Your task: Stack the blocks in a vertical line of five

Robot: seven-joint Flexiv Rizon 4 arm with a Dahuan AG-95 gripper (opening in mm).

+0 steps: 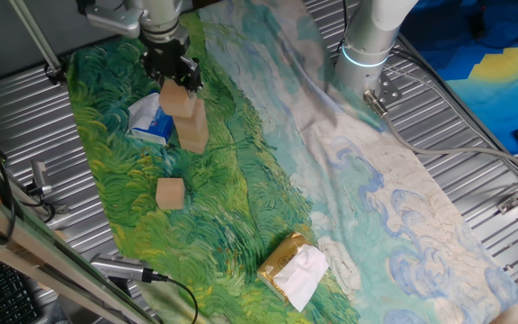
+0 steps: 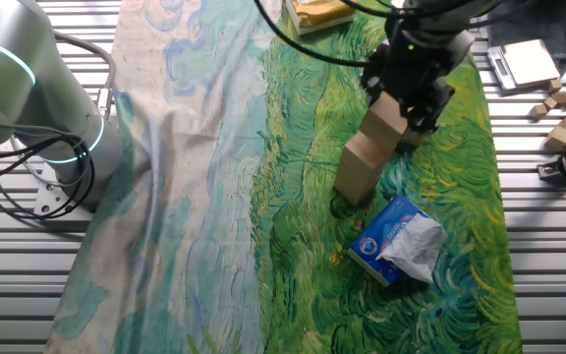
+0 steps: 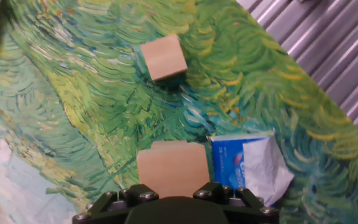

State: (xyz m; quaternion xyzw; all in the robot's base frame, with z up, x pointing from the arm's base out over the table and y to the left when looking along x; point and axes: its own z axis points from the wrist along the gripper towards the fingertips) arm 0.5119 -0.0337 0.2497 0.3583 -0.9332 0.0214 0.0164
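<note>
My gripper (image 1: 177,83) is shut on a tan wooden block (image 1: 178,101) and holds it on top of a short stack of like blocks (image 1: 192,133), a little off to one side of it. In the other fixed view the held block (image 2: 384,116) sits above the stack (image 2: 358,172), under the gripper (image 2: 403,101). In the hand view the held block (image 3: 173,168) fills the space between the jaws of the gripper (image 3: 173,191) and hides the stack. One loose block (image 1: 170,193) lies apart on the green cloth, and it also shows in the hand view (image 3: 163,57).
A blue-and-white soft packet (image 1: 151,121) lies right beside the stack, also in the other fixed view (image 2: 398,242). A yellow-gold packet with white tissue (image 1: 294,268) lies near the cloth's front edge. Several more tan blocks (image 2: 561,116) lie off the cloth on the metal slats.
</note>
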